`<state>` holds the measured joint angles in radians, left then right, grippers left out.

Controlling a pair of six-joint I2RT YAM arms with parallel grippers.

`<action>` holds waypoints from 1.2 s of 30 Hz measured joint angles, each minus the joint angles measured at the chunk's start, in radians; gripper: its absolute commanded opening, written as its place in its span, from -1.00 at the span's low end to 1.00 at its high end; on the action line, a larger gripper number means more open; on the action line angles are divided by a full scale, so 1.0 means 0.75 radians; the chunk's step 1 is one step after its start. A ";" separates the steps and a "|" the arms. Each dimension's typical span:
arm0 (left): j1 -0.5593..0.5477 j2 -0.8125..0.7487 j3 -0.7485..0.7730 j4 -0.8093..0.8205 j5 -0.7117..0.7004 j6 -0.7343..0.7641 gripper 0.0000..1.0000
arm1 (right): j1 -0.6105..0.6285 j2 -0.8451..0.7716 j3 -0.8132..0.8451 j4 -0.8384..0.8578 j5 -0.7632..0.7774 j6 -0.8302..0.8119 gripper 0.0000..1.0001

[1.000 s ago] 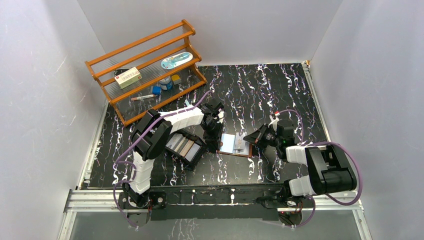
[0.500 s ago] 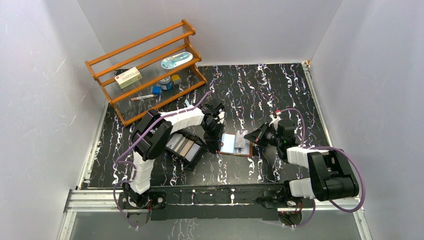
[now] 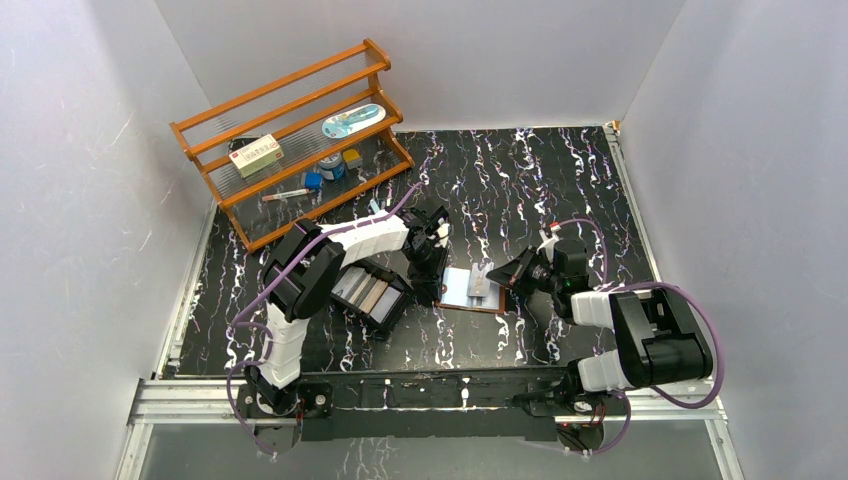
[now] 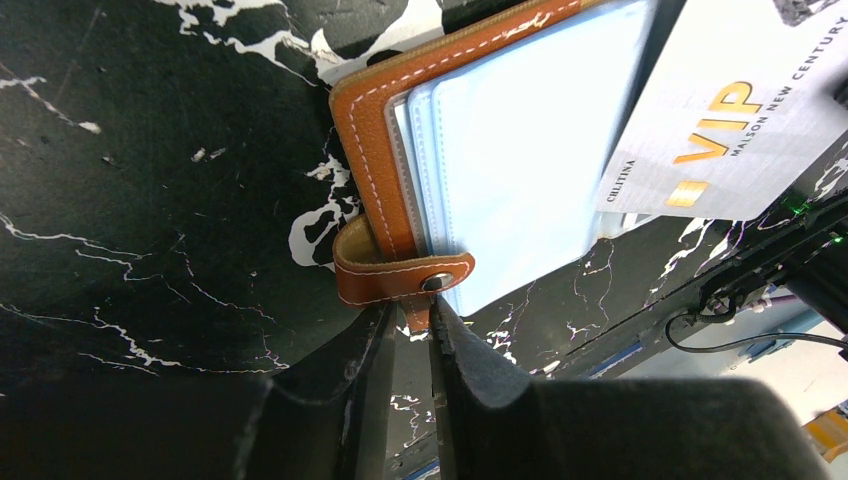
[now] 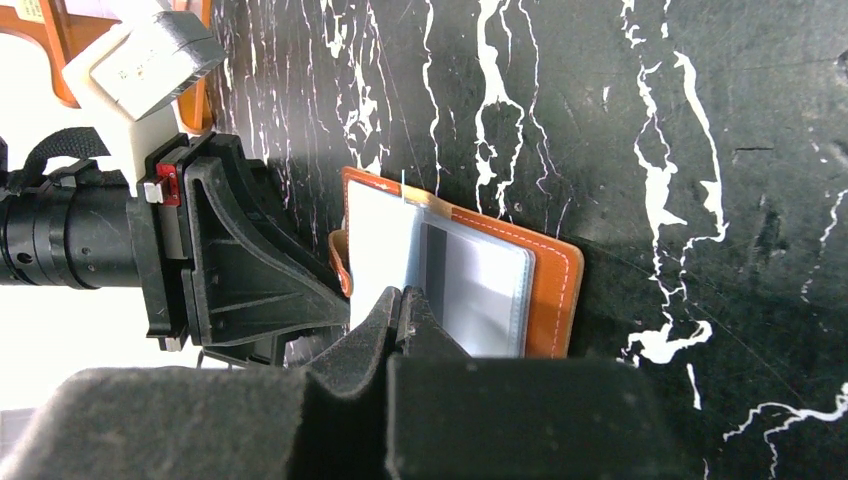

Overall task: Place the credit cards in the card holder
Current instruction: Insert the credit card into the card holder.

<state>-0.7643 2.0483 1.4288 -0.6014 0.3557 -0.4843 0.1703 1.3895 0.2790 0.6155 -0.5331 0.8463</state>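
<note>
Rt arm has barely moved since a sec ago, holding the silver VIP card [image 4: 720, 110] over the open card holder [image 4: 370, 150], mid-table beside black tray [image 3: 385, 322]. Rt gripper [image 5: 400, 300] clamped tight on the card, angling it toward the clear pockets. L gripper [image 4: 412, 322] nearly closed, seemingly pinching the snap strap to steady the holder. Card is edge-on from rt wrist; which pocket, can't tell. Tray cards [image 3: 365, 292] too small to count.

Wooden tiered rack [image 3: 290, 140] at the table's [image 3: 560, 170] far-left corner, holding a white box [image 3: 258, 155], an oval blister pack [image 3: 352, 121], small jars [image 3: 332, 166]; black tray [image 3: 372, 296] left of centre.
</note>
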 measured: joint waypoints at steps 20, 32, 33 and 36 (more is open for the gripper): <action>-0.003 0.000 0.000 0.002 -0.001 -0.004 -0.62 | 0.000 0.034 -0.107 0.120 -0.047 0.050 -1.00; -0.014 0.000 0.000 0.003 -0.001 -0.010 -0.63 | 0.004 0.103 -0.104 0.180 -0.075 0.054 -1.00; -0.014 0.000 0.000 0.003 -0.001 -0.010 -0.63 | 0.004 0.114 -0.102 0.190 -0.082 0.054 -1.00; -0.014 0.000 0.000 0.003 0.000 -0.010 -0.63 | 0.006 0.151 -0.081 0.206 -0.112 0.050 -1.00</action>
<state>-0.7746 2.0483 1.4288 -0.5995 0.3557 -0.4915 0.1745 1.5028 0.2180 0.7700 -0.6174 0.8841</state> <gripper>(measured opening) 0.185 0.011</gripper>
